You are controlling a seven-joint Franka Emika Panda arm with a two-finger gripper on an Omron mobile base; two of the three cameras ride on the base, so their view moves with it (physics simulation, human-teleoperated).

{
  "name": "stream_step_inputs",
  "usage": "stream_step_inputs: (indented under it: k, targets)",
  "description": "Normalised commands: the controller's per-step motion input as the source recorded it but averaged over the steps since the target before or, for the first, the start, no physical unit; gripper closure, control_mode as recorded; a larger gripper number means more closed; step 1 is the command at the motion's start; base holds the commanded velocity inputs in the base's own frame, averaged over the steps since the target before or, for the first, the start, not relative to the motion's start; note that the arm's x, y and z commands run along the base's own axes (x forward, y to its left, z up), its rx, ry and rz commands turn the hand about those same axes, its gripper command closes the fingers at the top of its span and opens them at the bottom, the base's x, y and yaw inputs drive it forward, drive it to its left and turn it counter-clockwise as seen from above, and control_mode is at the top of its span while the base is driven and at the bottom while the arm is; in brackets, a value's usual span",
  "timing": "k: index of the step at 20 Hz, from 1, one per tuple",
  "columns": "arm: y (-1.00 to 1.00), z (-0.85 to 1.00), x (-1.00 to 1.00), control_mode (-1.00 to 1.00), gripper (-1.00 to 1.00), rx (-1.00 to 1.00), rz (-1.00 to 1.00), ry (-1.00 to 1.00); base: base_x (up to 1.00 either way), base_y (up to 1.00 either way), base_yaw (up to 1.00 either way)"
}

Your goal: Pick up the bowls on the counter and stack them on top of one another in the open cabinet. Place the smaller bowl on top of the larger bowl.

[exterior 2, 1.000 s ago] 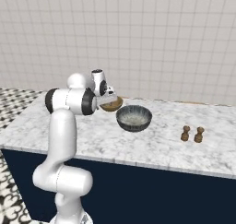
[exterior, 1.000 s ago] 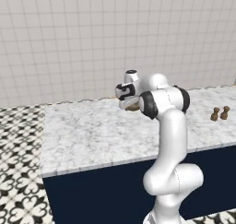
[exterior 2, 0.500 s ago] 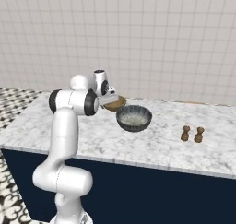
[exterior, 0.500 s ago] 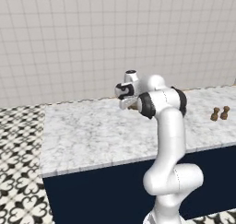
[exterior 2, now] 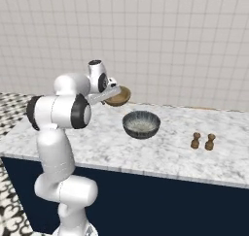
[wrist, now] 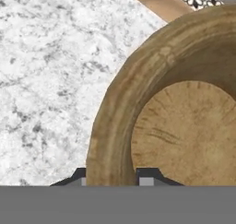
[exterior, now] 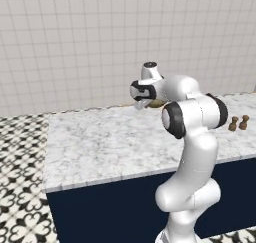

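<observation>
The end effector (exterior 2: 115,92) grips the wooden bowl (exterior 2: 118,96) by its rim, lifted above the tabletop (exterior 2: 146,152); the grey bowl (exterior 2: 141,124) rests at five o'clock from it; carrying seems underway; next comes finding the cabinet.

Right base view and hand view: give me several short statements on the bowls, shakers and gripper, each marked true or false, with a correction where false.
1. The gripper holds the wooden bowl lifted off the counter. True.
2. The grey bowl is stacked inside the wooden bowl. False: it sits by itself on the counter, lower than the wooden bowl and apart from it.
3. The two brown shakers stand upright on the counter to the right of the grey bowl. True.
4. In the hand view the fingertips are wide apart with nothing between them. False: the rim of the wooden bowl sits between them.
5. The grey bowl is tipped on its side. False: it sits upright, opening upward.
</observation>
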Motion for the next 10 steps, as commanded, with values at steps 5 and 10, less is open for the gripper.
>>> stream_step_inputs:
  k: [5, 10]
  targets:
    - [-0.70, 0.53, -0.96, -1.00, 1.00, 0.00, -0.04, 0.00, 0.00, 0.00, 0.00]
    - [-1.00, 0.12, -0.23, -1.00, 1.00, 0.00, -0.12, 0.13, 0.00, 0.00, 0.00]
